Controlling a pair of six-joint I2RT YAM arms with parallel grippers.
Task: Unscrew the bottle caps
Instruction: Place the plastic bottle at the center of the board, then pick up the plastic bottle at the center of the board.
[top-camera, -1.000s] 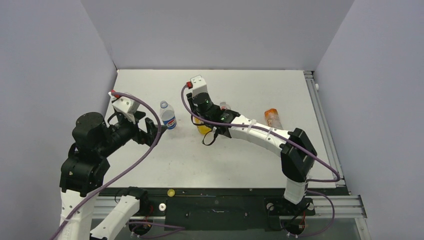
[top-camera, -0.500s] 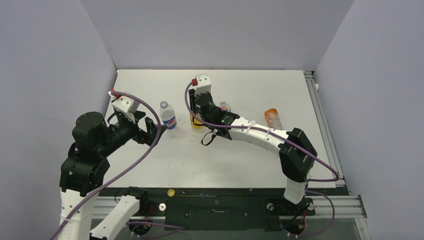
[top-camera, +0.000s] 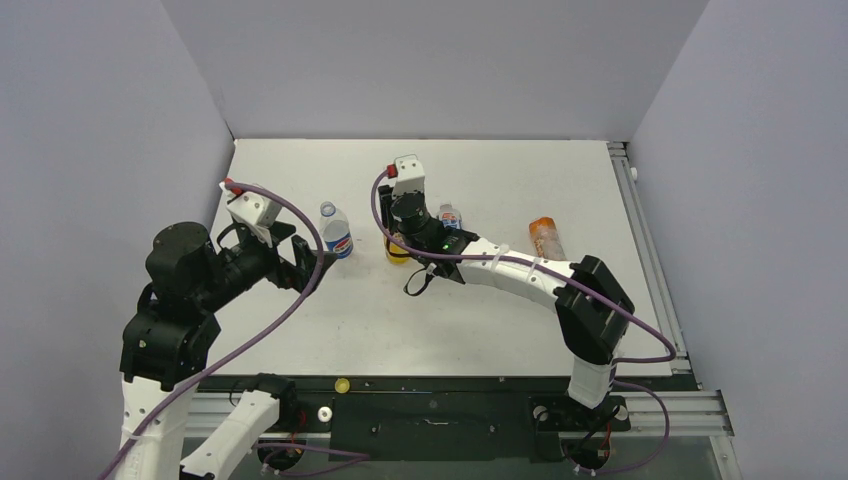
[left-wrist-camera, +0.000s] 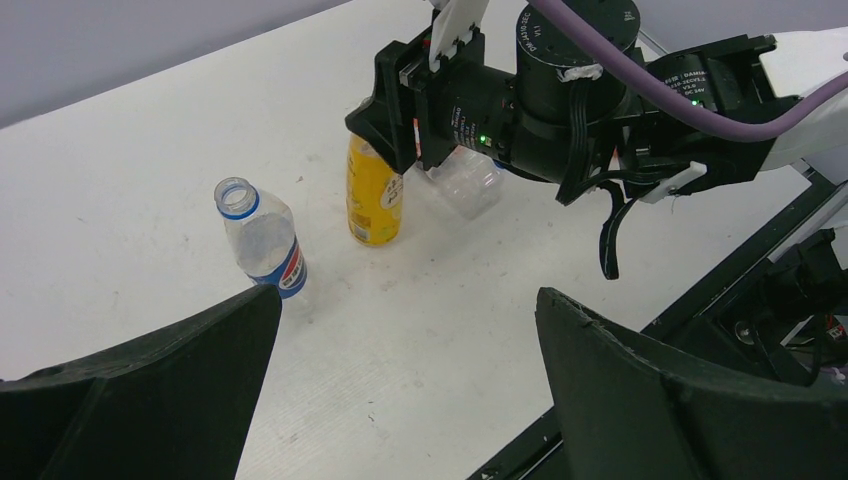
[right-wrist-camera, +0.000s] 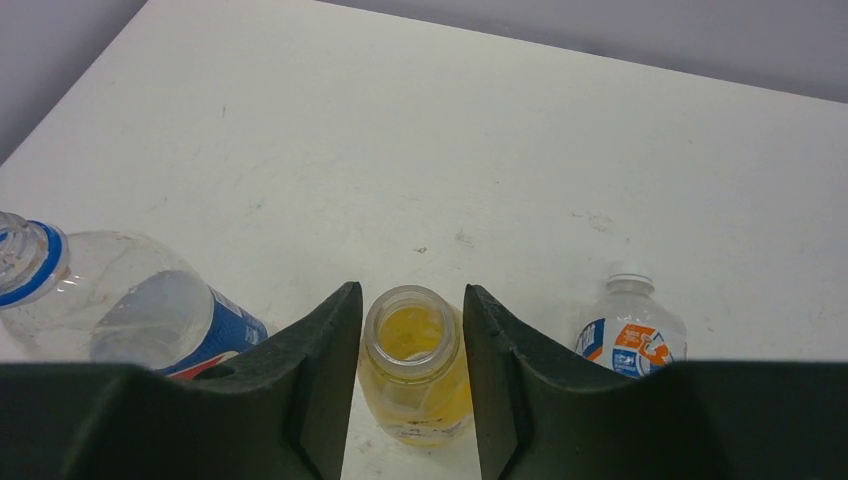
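1. Top view: the right claw (top-camera: 396, 240) is opening around the neck of the yellow bottle (top-camera: 397, 254), which stands mid-table (top-camera: 480, 320). The Pepsi bottle (top-camera: 337, 232) stands to its left and the water bottle (top-camera: 450, 216) near its right. The orange bottle (top-camera: 546, 237) lies on its side farther right. The left claw (top-camera: 300, 262) hangs near the Pepsi bottle, touching nothing. A yellow cap (top-camera: 342, 385) and a white cap (top-camera: 324, 413) lie on the black rail (top-camera: 450, 400) at the near edge.
2. Left wrist: the left claw (left-wrist-camera: 408, 300) gapes wide and empty. Ahead of it the Pepsi bottle (left-wrist-camera: 262, 240) stands upright and uncapped. Beyond is the yellow bottle (left-wrist-camera: 374, 195), with the right claw (left-wrist-camera: 392, 115) over its top.
3. Right wrist: the right claw (right-wrist-camera: 411, 310) is loosening its fingers (right-wrist-camera: 325, 380) on both sides of the yellow bottle's (right-wrist-camera: 412, 390) open, capless neck. The uncapped Pepsi bottle (right-wrist-camera: 130, 310) is at the left and the capped water bottle (right-wrist-camera: 630, 335) at the right.
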